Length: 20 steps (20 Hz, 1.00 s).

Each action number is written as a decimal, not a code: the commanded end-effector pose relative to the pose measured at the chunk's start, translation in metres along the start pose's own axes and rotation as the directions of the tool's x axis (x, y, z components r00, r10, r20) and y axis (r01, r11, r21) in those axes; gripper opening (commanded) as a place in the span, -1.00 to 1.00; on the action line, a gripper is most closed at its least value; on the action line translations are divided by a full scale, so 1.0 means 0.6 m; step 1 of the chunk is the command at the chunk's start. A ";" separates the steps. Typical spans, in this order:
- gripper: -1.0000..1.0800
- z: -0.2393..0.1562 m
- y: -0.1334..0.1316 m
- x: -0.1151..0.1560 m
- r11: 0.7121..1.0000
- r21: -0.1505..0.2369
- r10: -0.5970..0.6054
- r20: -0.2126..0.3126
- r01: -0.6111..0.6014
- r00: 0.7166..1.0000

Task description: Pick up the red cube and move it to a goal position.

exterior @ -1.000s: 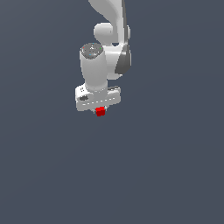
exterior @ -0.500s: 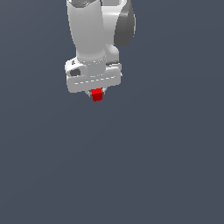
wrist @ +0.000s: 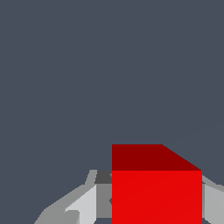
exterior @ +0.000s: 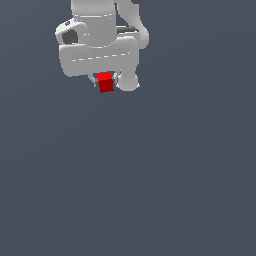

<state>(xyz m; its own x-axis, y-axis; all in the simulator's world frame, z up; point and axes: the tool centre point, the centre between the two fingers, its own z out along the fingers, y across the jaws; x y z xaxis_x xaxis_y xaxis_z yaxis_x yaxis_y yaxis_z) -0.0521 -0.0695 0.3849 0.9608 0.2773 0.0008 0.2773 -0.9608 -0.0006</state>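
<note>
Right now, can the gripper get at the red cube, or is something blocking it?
Yes, it looks that way: the red cube already sits between the fingers of the gripper, which seem closed on it. The wrist view shows a finger beside the cube, with nothing else near.

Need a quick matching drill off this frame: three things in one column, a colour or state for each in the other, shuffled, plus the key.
Column 1
1. red cube
2. gripper
3. floor

Column 2
A. plain dark grey-blue, nothing resting on it in view
B. white, shut on what it carries
C. bright solid colour, held between the fingers, off the ground

Pairs: 1-C, 2-B, 3-A
</note>
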 end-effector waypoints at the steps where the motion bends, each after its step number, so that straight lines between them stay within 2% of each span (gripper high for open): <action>1: -1.00 -0.043 0.002 0.000 1.000 0.000 0.000 0.000 0.000 1.000; 10: -1.00 -0.154 0.010 0.007 1.000 0.000 0.000 0.001 0.000 1.000; 20: -1.00 -0.200 0.015 0.011 1.000 0.000 0.000 0.001 0.000 1.000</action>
<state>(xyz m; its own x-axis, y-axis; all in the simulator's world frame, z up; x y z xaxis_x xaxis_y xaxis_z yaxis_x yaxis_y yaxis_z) -0.0436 -0.0759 0.5022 0.9608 0.2774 0.0001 0.2774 -0.9608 -0.0001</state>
